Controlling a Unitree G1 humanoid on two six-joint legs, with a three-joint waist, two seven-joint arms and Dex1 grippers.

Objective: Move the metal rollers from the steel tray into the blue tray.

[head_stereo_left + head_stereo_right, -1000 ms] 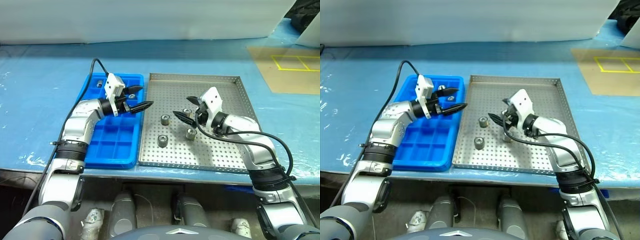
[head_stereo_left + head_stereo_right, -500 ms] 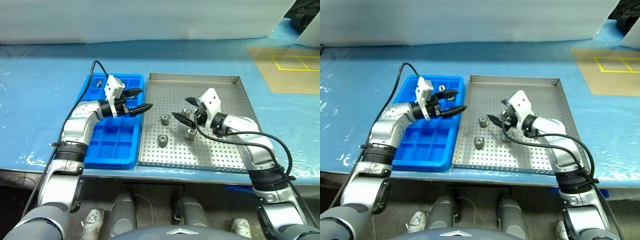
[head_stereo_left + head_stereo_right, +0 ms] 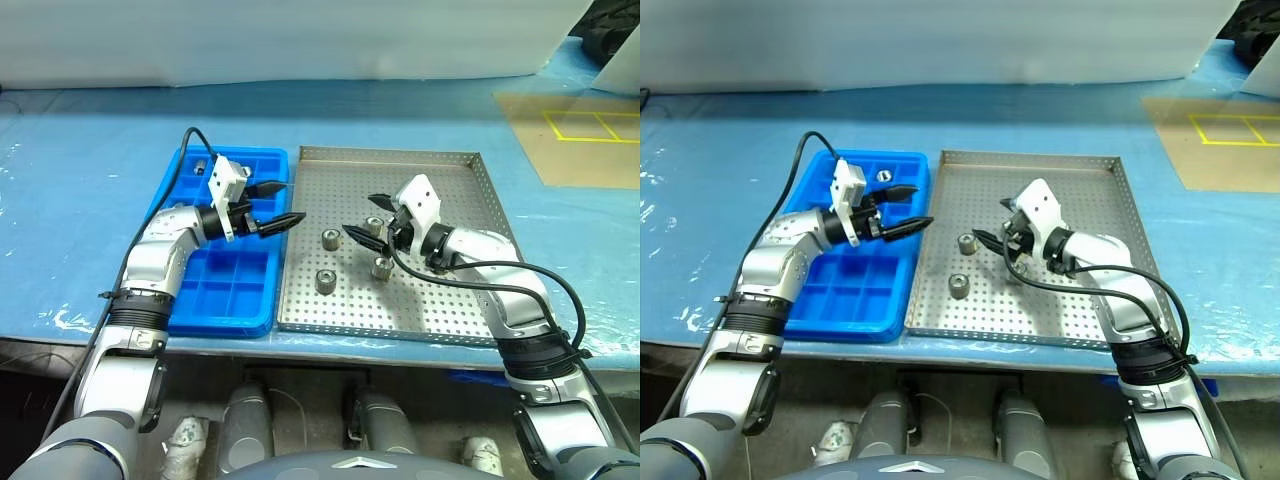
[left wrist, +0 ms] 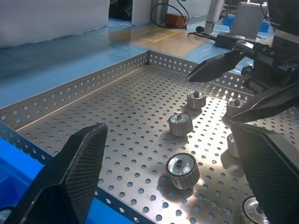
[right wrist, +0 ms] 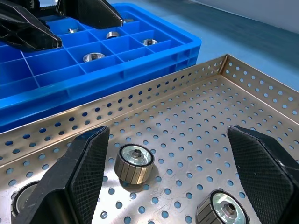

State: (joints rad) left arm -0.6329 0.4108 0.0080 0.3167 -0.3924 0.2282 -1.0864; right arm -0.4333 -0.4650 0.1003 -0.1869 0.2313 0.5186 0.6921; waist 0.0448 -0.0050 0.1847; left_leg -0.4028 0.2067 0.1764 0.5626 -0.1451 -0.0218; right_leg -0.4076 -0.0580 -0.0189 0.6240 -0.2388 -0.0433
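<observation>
The steel tray point(image 3: 440, 310) lies at table centre with several metal rollers point(image 3: 330, 238) on its perforated floor. Against its left side lies the blue tray point(image 3: 230, 290); a few rollers point(image 5: 93, 57) sit in its far compartments. My left gripper point(image 3: 295, 200) hovers open and empty over the seam between the two trays, pointing right. Facing it from the steel tray's middle, my right gripper point(image 3: 358, 213) is open and empty, above and beside two rollers point(image 3: 381, 267). In the left wrist view the rollers point(image 4: 181, 124) lie ahead between the fingers point(image 4: 79, 168).
Blue sheeting covers the table point(image 3: 80, 200) around both trays. A brown board with yellow tape point(image 3: 580, 130) lies at the far right. A white wall panel point(image 3: 300, 40) stands along the back. The front table edge runs just below the trays.
</observation>
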